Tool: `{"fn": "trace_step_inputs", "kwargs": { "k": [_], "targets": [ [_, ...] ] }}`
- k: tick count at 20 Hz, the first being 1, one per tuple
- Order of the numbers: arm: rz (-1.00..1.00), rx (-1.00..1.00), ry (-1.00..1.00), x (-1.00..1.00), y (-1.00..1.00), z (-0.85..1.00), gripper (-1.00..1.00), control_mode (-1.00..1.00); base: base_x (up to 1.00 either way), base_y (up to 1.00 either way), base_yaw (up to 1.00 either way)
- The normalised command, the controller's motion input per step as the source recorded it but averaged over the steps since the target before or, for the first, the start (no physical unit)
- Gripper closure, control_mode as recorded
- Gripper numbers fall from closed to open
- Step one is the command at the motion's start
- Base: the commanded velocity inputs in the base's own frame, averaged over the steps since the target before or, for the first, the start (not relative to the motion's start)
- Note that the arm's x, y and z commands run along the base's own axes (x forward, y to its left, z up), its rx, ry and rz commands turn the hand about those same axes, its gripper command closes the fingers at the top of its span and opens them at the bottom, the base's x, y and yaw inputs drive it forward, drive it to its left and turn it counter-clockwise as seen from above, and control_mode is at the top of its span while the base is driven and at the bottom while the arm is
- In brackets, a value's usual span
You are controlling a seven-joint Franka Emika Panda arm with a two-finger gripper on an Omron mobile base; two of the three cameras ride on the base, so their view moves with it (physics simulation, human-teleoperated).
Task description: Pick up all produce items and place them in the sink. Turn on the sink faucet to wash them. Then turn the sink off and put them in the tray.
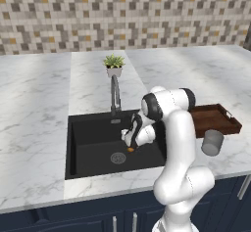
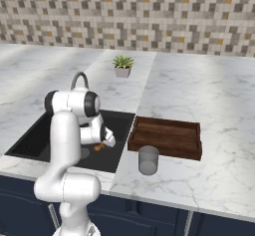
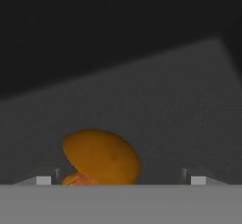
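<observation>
Mushroom [image 3: 101,158] lying on sink [image 1: 93,148] floor between wide-spread fingertips [image 3: 43,180], near drain [image 1: 118,158]. Gripper [image 1: 131,145] open, holding nothing. Produce now in basin, step one seemingly done. Next: lift clear, reach far to faucet [image 1: 115,95], turn water on. Tray [image 2: 167,136] right of sink.

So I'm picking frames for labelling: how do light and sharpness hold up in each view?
Left base view: even light, soft shade bands on the counter; the mushroom is a tiny speck in the black sink. Right base view: similar, the cup casts a faint shadow. Hand view: dim and soft, mushroom large but blurry-edged between the open gripper tips.
</observation>
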Motion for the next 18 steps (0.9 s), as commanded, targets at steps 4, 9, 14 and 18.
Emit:
{"fn": "trace_step_inputs", "kwargs": {
  "k": [4, 9, 14, 18],
  "targets": [
    [0.00, 0.00, 0.00, -0.39, -0.03, 0.49, -1.00, -1.00, 0.00, 0.00, 0.00],
    [0.00, 0.01, -0.02, -0.42, -0.01, 0.82, -1.00, -1.00, 0.00, 0.00, 0.00],
    [0.00, 0.01, 0.00, -0.21, 0.00, 1.00, -1.00, -1.00, 0.00, 0.00, 0.00],
    [0.00, 0.00, 0.00, -0.16, 0.00, 0.86, -1.00, -1.00, 0.00, 0.00, 0.00]
  ]
}}
